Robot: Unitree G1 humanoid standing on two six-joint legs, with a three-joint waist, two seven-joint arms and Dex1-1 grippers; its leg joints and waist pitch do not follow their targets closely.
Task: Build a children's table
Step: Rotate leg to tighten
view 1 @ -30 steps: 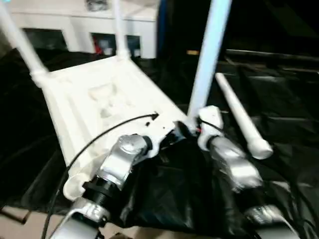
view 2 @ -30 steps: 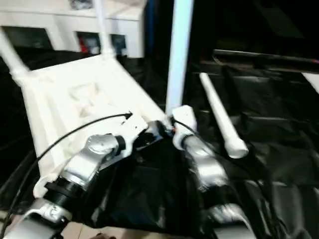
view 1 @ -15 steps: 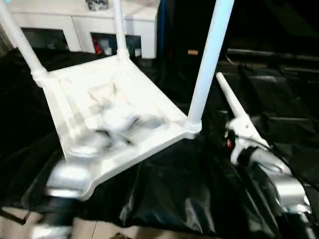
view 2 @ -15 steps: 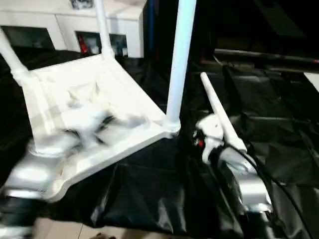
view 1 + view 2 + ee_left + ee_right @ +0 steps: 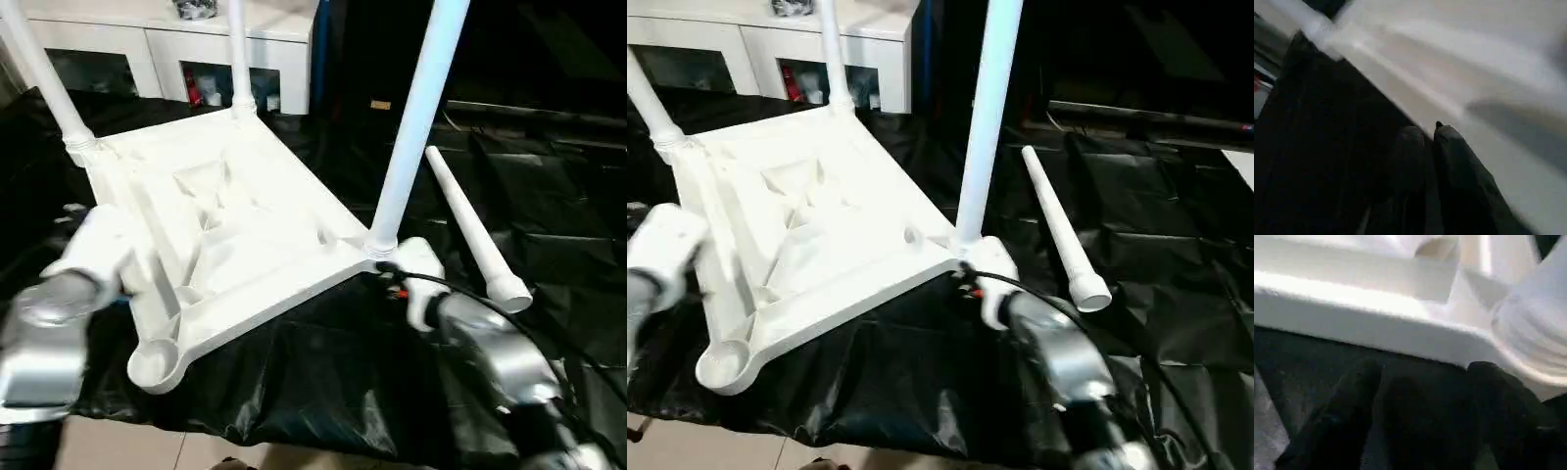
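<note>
The white table top (image 5: 225, 230) lies upside down on a black sheet, ribs facing up. Three white legs stand in its sockets: far left (image 5: 44, 83), far middle (image 5: 238, 59) and near right (image 5: 411, 127). The near left socket (image 5: 152, 364) is empty. A fourth leg (image 5: 470, 235) lies loose on the sheet to the right. My right gripper (image 5: 1422, 382) is open, just below the rim at the near right corner. My left gripper (image 5: 1428, 133) is shut with nothing in it, beside the top's left rim (image 5: 1415, 93).
The black sheet (image 5: 323, 382) covers the work surface and drapes over its near edge, with pale floor (image 5: 147, 450) below. A white cabinet (image 5: 196, 39) stands behind the table top. Black cables run along my right forearm (image 5: 490, 352).
My left arm has swung from the near right corner to the top's left side. My right arm drew back to the right, then returned to the near right corner.
</note>
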